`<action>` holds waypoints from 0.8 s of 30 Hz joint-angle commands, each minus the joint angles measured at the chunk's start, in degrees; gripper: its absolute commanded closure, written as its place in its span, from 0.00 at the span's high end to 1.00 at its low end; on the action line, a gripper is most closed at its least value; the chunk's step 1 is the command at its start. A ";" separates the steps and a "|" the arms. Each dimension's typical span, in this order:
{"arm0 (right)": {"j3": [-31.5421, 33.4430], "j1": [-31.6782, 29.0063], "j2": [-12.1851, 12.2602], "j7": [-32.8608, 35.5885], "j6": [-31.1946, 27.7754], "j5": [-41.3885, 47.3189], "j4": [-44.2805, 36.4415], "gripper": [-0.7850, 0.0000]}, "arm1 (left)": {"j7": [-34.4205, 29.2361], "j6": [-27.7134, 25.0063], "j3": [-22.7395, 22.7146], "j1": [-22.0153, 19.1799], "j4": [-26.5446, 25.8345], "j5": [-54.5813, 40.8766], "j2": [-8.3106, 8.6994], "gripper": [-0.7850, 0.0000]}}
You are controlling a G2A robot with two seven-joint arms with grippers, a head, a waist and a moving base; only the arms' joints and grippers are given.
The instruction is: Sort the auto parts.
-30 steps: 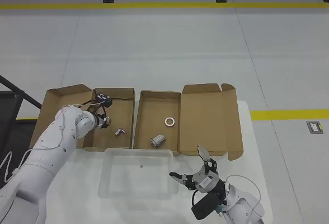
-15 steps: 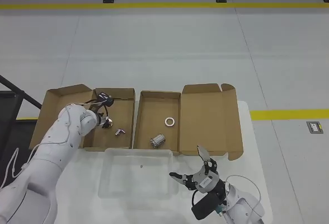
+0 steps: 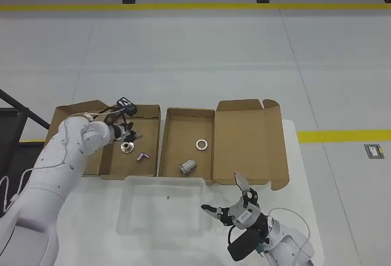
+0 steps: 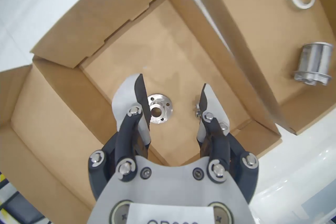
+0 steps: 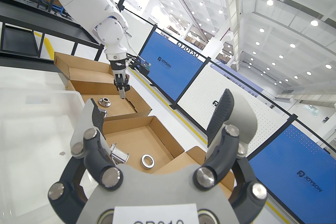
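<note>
Silver round metal flange (image 4: 159, 112) lies flat on the floor of the left brown cardboard box (image 4: 168, 46), beneath the left pincer (image 4: 172, 88), its jaws apart and empty. Best to lift straight up, clear of the walls. The right pincer (image 5: 160, 101) hangs spread above the white desk (image 3: 302, 193).

On the white table (image 3: 296, 206), a left box (image 3: 149, 130) and a right box (image 3: 182, 133) are set side by side. A flanged disc (image 3: 126, 147) and a small fitting (image 3: 142, 157) are seen in the left box, under the left gripper (image 3: 130, 133). A white ring (image 3: 201, 144) and a metal cylinder (image 3: 187, 167) are contained in the right box. Beside a clear bin (image 3: 162, 206), the right gripper (image 3: 225, 196) is held spread.
</note>
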 commanded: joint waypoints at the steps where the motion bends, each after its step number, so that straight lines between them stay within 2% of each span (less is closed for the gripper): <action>1: 0.00 0.00 0.00 0.01 0.00 0.00 0.00 1.00 | 0.47 -4.08 -2.73 1.76 -3.58 -1.20 1.89 0.50; 4: 0.00 0.00 0.00 0.01 0.00 0.00 0.00 1.00 | 0.29 -9.83 -7.63 6.00 -10.42 -4.07 5.01 0.51; 6: 0.00 0.00 0.00 0.01 0.00 0.00 0.00 1.00 | -0.80 -11.09 -11.41 9.39 -16.33 -5.16 7.22 0.56; 8: 0.00 0.00 0.00 0.01 0.00 0.00 0.00 1.00 | -2.53 -11.37 -15.14 13.85 -23.64 -6.38 9.26 0.66; 9: 0.00 0.00 0.00 0.01 0.00 0.00 0.00 1.00 | -3.73 -11.35 -17.12 16.13 -27.29 -7.31 10.24 0.76; 13: 0.00 0.00 0.00 0.01 0.00 0.00 0.00 1.00 | -8.27 -10.51 -25.13 25.29 -40.93 -12.24 13.57 0.96; 16: 0.00 0.00 0.00 0.01 0.00 0.00 0.00 1.00 | -11.20 -11.60 -30.43 31.56 -48.63 -18.31 15.46 0.98; 20: 0.00 0.00 0.00 0.01 0.00 0.00 0.00 1.00 | -13.22 -9.24 -35.76 37.86 -57.05 -22.58 17.03 1.00; 24: 0.00 0.00 0.00 0.00 0.00 0.00 0.00 1.00 | -13.07 -8.48 -36.75 38.79 -58.29 -23.38 17.22 1.00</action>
